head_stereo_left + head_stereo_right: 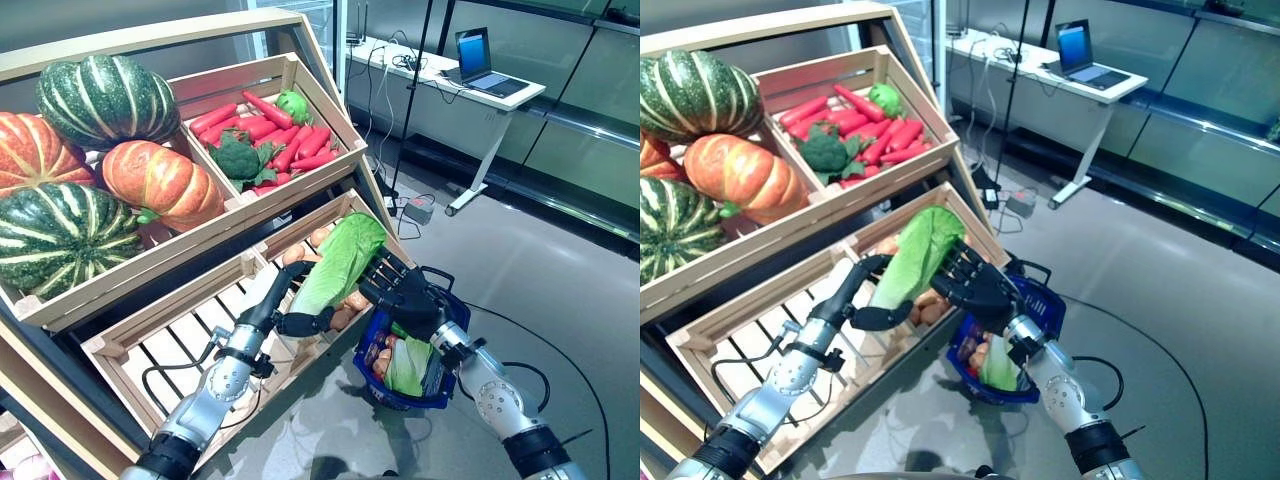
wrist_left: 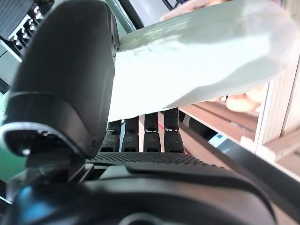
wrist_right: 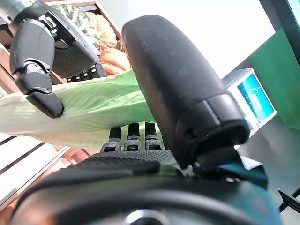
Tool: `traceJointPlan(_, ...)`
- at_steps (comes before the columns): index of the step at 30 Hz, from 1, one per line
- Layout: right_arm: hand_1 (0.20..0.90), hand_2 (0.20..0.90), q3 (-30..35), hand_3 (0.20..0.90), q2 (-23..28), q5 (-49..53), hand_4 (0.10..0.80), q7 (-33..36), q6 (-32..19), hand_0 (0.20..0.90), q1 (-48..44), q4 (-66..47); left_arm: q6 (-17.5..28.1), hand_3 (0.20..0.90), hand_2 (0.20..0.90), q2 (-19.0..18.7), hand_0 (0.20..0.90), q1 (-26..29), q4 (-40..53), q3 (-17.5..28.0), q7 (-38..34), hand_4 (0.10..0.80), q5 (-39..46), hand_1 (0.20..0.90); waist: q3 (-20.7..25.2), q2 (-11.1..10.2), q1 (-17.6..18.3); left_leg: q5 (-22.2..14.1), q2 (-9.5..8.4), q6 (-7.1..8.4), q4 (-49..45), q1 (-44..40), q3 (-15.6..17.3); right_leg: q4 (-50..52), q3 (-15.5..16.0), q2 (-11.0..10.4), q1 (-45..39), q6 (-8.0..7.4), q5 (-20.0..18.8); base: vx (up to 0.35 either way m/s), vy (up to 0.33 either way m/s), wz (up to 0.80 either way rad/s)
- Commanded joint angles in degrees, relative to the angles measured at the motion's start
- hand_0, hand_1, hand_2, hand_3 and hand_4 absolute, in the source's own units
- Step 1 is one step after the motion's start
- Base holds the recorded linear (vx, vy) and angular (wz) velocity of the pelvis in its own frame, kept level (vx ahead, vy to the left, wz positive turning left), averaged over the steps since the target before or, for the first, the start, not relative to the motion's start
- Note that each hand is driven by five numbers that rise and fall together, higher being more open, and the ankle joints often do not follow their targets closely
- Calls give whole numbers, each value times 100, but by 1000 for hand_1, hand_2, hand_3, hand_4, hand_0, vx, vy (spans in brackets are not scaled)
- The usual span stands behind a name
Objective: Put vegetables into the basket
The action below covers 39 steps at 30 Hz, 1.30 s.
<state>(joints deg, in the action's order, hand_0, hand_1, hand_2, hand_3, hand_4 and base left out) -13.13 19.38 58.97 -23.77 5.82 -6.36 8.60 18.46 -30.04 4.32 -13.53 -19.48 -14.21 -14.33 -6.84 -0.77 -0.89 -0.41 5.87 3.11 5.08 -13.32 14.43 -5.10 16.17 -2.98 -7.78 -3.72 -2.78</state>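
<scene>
- I saw the left hand reach up from the lower left, forearm angled towards the lower crate, with its fingers and thumb curled round the pale stalk end of a long green cabbage.
- The right hand came in from the lower right with its fingers spread against the leafy side of that same cabbage; in its wrist view the thumb and fingers were open against the leaves, so I took only the left hand to be holding it.
- The cabbage hung tilted, its top over the potatoes in the lower crate's right compartment, its lower end near the crate's front rail.
- The blue basket sat on the floor just below the right hand, already holding a green leafy vegetable.
- Above, I noted pumpkins, red peppers and broccoli on the upper shelf.
</scene>
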Motion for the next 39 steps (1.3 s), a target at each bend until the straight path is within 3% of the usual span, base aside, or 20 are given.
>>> traceJointPlan(1, 900, 900, -88, 900, -386, 427, 800, -307, -379, 900, -909, -738, 837, 300, 300, -29, 300, 1063, 502, -321, -447, 400, -48, 300, 243, -111, 119, -525, -285, -236, -8, 119, 63, 10, 37, -180, -386, -75, 561, 0, 0, 0)
traceJointPlan(6, 900, 900, -16, 900, -169, -44, 800, -530, -444, 900, -817, -957, 717, 300, 300, -30, 300, 921, 340, -96, -648, 400, -78, 300, 220, -136, 134, -512, -280, -228, -8, 138, 71, 10, 15, -175, -363, -69, 547, 0, 0, 0)
traceJointPlan(10, 900, 900, 204, 900, 287, -904, 800, -308, -1105, 900, -738, -1323, 643, 300, 300, -149, 300, 827, 244, 83, -743, 400, -274, 300, 199, -147, 185, -499, -272, -217, -8, 158, 97, 10, -16, -175, -331, -77, 532, 0, 0, 0)
traceJointPlan(14, 900, 900, 703, 900, 877, -3059, 800, 428, -2291, 900, -618, -1951, 461, 300, 300, -258, 300, 668, 137, 307, -805, 400, -457, 300, 155, -130, 306, -514, -268, -225, -8, 159, 152, 10, -112, -172, -293, -101, 506, 0, 0, 0)
traceJointPlan(19, 900, 900, 1241, 900, 1928, -6151, 800, 1626, -3003, 900, -374, -2573, 317, 300, 300, -372, 300, 505, 68, 517, -919, 400, -558, 300, 129, -96, 471, -526, -280, -247, -8, 151, 272, 10, -269, -168, -241, -144, 468, -3, 16, -11)
traceJointPlan(25, 900, 900, 1203, 900, 3137, -7409, 800, 1731, -2773, 900, -768, -3106, 251, 300, 300, -506, 300, 581, 65, 505, -896, 400, -614, 300, 124, -125, 480, -533, -278, -229, -8, 153, 331, 10, -339, -160, -232, -162, 462, -4, 10, -14)
traceJointPlan(29, 900, 900, 935, 900, 3434, -7903, 800, 1836, -2641, 900, -1045, -3128, 199, 300, 300, -554, 300, 637, 92, 429, -814, 400, -571, 300, 142, -146, 452, -538, -272, -218, -8, 156, 311, 10, -339, -165, -242, -172, 473, 3, -1, -7)
traceJointPlan(39, 900, 900, 338, 900, 3816, -7946, 800, 848, -2357, 900, -1342, -3503, 100, 300, 300, -812, 300, 739, 234, 294, -574, 400, -699, 300, 162, -203, 415, -526, -259, -201, -8, 161, 292, 10, -348, -181, -250, -206, 469, 0, 0, 0)
